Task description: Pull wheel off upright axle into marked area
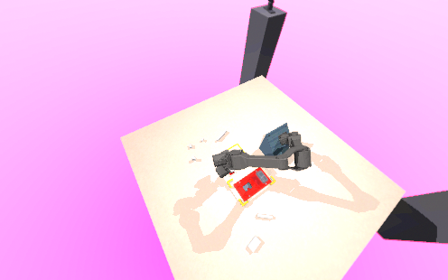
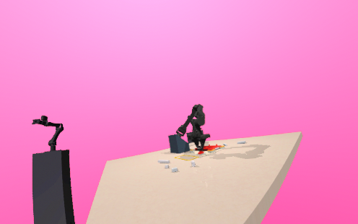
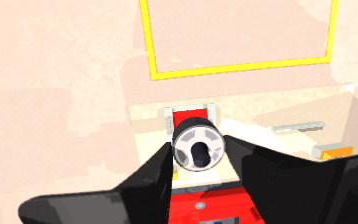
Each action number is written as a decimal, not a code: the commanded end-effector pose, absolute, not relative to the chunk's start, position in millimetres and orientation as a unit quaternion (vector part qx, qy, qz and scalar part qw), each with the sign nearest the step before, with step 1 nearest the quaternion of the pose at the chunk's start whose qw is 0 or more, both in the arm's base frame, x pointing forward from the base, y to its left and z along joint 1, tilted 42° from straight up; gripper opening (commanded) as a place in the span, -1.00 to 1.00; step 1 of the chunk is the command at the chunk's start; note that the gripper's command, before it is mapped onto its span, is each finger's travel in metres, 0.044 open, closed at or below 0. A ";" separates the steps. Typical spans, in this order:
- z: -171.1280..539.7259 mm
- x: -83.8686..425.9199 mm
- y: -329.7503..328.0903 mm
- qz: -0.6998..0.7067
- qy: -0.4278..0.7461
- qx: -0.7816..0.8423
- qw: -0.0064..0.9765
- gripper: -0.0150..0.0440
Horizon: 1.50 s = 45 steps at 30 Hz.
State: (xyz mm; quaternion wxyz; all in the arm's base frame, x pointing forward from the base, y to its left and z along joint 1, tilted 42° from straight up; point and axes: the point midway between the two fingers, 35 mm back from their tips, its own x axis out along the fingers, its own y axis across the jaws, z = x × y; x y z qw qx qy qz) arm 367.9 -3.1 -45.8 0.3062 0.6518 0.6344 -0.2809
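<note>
The wheel (image 3: 198,136), with a black tyre and a pale spoked hub, sits around the dark upright axle (image 3: 200,156) in the wrist view. A red base piece (image 3: 190,116) shows behind it. My gripper (image 3: 197,143) (image 2: 200,148) is low over it, with one finger against each side of the wheel; it is shut on the wheel. In the top view the arm hides the wheel. The marked area is a yellow outline (image 3: 240,68) (image 2: 187,160) (image 1: 234,146) on the table, just beyond the wheel in the wrist view. My gripper is outside it.
A red board (image 1: 252,185) (image 3: 207,198) with grey parts lies close beside the wheel. An orange-topped block (image 3: 336,152) and a thin grey bar (image 3: 299,127) lie to the right. A dark blue sloped block (image 1: 270,144) (image 2: 178,144) stands near the arm. Several small pale pieces lie around.
</note>
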 end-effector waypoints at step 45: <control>-35.5 367.8 -12.5 -0.280 0.634 0.653 0.307 -0.49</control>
